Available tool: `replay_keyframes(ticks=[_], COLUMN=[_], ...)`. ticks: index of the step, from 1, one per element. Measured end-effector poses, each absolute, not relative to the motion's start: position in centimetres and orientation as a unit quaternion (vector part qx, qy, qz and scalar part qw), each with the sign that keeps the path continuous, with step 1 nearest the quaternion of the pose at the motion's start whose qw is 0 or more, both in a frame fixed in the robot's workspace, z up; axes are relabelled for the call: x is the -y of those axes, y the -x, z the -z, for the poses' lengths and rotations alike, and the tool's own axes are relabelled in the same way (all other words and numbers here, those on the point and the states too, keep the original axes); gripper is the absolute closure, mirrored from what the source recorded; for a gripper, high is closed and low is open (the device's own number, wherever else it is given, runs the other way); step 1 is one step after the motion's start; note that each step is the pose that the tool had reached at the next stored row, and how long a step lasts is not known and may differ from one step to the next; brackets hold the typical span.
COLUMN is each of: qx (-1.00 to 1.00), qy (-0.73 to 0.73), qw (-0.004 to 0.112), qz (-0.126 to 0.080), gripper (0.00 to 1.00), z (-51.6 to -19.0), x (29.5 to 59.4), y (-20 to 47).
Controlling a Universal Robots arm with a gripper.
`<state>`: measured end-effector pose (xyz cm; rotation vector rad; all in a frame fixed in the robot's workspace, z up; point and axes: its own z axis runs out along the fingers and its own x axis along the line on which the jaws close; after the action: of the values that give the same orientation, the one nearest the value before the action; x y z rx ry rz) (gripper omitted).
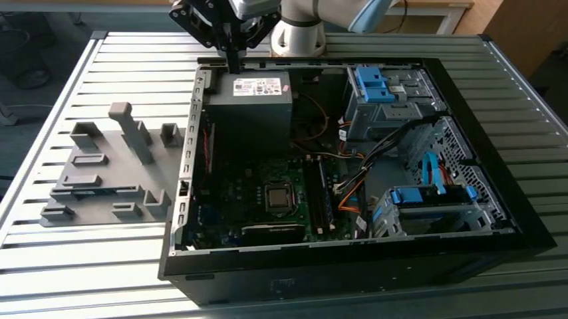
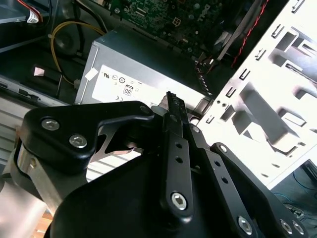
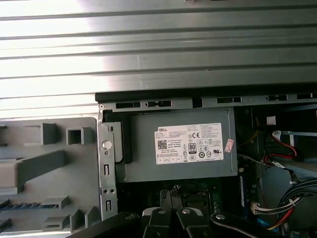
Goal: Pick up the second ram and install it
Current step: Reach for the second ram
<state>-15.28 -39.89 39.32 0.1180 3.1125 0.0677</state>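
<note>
Grey plastic tray (image 1: 116, 166) sits on the slatted table (image 1: 89, 266) at the exterior view's left, just beside the open case (image 1: 191, 146). The ram (image 1: 89, 192), a dark strip with a bluish glint, lies low in one of the tray's slots, set on its long edge for a clean grab. At the top of that view the claw (image 1: 235, 66) hangs over the power supply (image 1: 253, 90), well apart from the ram. Its jaws look clenched on nothing, as far as I can judge.
</note>
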Motion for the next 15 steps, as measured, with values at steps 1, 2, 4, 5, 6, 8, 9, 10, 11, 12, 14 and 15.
replay_keyframes(ticks=[1, 2, 4, 5, 6, 8, 9, 10, 11, 12, 14, 15], qx=[-0.999, -0.999, -0.999, -0.999, -0.999, -0.999, -0.999, -0.999, -0.999, -0.999, -0.999, -0.999], qy=[-0.038, -0.038, -0.038, -0.038, -0.038, -0.038, -0.038, -0.038, -0.038, -0.038, -0.038, -0.038], qw=[0.013, 0.013, 0.013, 0.013, 0.013, 0.013, 0.013, 0.013, 0.013, 0.013, 0.013, 0.013], qz=[-0.022, -0.022, -0.022, -0.022, -0.022, -0.022, -0.022, -0.022, -0.022, -0.022, -0.022, -0.022], gripper=[0.89, 0.89, 0.89, 0.89, 0.89, 0.89, 0.89, 0.89, 0.89, 0.89, 0.89, 0.89], z=[-39.32, -39.32, -39.32, -39.32, -39.32, -39.32, -39.32, -39.32, -39.31, -39.32, -39.31, -39.32], x=[39.89, 39.89, 39.89, 39.89, 39.89, 39.89, 39.89, 39.9, 39.89, 39.9, 39.9, 39.89], y=[15.33, 15.37, 15.44, 15.47, 15.51, 15.6, 15.64, 15.69, 15.74, 15.8, 15.92, 15.98])
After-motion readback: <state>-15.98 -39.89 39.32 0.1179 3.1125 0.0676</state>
